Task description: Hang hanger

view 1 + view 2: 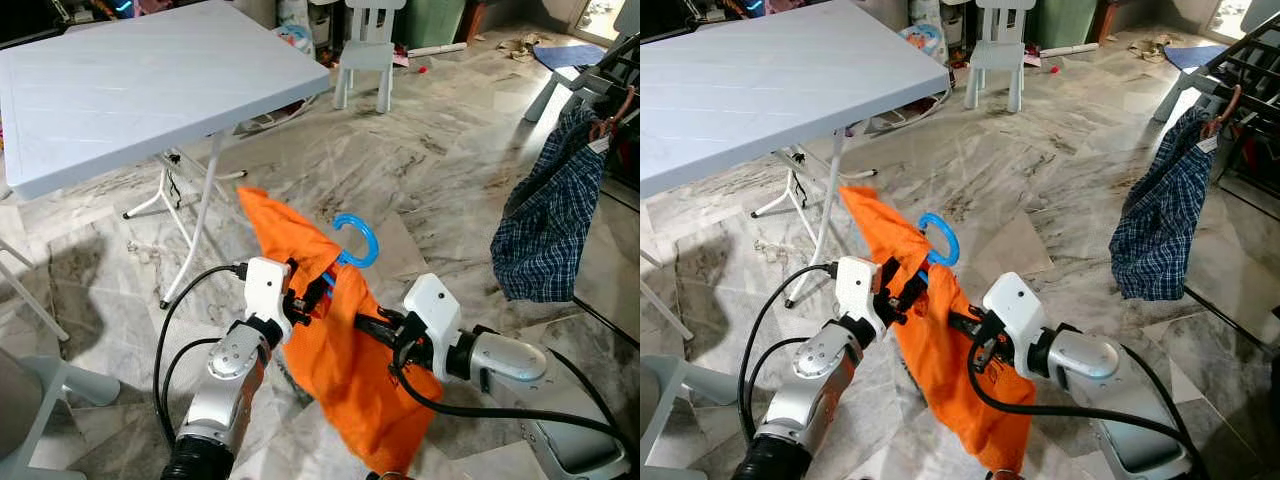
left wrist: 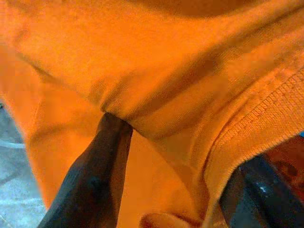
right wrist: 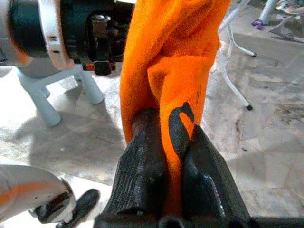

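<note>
Between both claws, orange garment on blue hanger.

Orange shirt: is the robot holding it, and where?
Yes. Only the right gripper pinches the orange shirt on its blue hanger: right gripper clamps a fold, left gripper is open near the collar.

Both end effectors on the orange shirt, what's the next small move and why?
Probably turn right toward the rack. The left end effector is open and the right end effector pinches the orange shirt; its blue hanger hook is free, and the plaid garment already hangs there.
</note>
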Motion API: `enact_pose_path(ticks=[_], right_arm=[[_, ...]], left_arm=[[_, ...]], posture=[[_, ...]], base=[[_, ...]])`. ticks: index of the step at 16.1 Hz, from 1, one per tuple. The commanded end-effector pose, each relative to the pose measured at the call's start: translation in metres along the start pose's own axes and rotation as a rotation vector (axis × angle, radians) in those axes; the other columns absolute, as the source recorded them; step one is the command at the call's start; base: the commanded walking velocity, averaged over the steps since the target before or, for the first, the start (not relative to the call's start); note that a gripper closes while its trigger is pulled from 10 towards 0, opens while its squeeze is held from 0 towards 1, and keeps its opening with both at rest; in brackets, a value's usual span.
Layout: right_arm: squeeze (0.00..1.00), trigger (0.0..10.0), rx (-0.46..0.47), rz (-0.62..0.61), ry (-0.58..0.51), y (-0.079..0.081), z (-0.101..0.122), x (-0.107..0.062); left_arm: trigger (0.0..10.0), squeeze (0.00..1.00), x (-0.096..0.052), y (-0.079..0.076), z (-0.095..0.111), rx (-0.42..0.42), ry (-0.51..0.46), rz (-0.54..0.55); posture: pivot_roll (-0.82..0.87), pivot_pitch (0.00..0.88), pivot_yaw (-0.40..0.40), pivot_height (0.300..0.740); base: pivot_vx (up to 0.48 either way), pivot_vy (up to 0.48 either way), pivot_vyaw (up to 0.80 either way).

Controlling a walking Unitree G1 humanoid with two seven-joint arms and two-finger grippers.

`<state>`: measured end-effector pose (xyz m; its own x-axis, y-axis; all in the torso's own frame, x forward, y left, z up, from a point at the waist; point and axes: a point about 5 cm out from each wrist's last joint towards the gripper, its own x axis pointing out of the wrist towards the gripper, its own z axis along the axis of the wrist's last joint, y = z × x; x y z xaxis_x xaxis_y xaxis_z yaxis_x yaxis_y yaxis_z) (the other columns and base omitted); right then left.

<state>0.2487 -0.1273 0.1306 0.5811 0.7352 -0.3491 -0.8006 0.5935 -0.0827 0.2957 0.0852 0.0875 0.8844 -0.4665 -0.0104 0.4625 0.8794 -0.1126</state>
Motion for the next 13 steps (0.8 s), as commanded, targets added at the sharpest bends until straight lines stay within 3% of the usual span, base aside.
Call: enact_pose_path(ticks=[1,7,11,13], right_arm=[[0.00,10.0,-0.038,-0.023,-0.001,-0.002,0.003,-0.002],[0.00,10.0,-0.044,-0.122,0.013,-0.010,0.001,0.004],[0.00,10.0,-0.060,-0.224,0.043,-0.008,-0.004,0.017],[0.00,10.0,-0.048,-0.276,0.008,-0.007,0.001,0.024]], left_arm=[[0.0,0.00,-0.004,0.019,0.001,0.038,0.004,0.089],[0.0,0.00,-0.006,0.022,0.004,0.061,-0.017,0.104],[0.0,0.00,-0.005,0.017,0.001,0.064,-0.005,0.089],[0.0,0.00,-0.005,0.016,-0.001,0.065,0.002,0.088]], posture=[[-0.19,0.116,0.026,0.740],[-0.19,0.119,0.022,0.740],[-0.19,0.120,0.017,0.740],[-0.19,0.123,0.013,0.740]], base=[[0.000,0.000,0.00],[0.000,0.000,0.00],[0.000,0.000,0.00],[0.000,0.000,0.00]])
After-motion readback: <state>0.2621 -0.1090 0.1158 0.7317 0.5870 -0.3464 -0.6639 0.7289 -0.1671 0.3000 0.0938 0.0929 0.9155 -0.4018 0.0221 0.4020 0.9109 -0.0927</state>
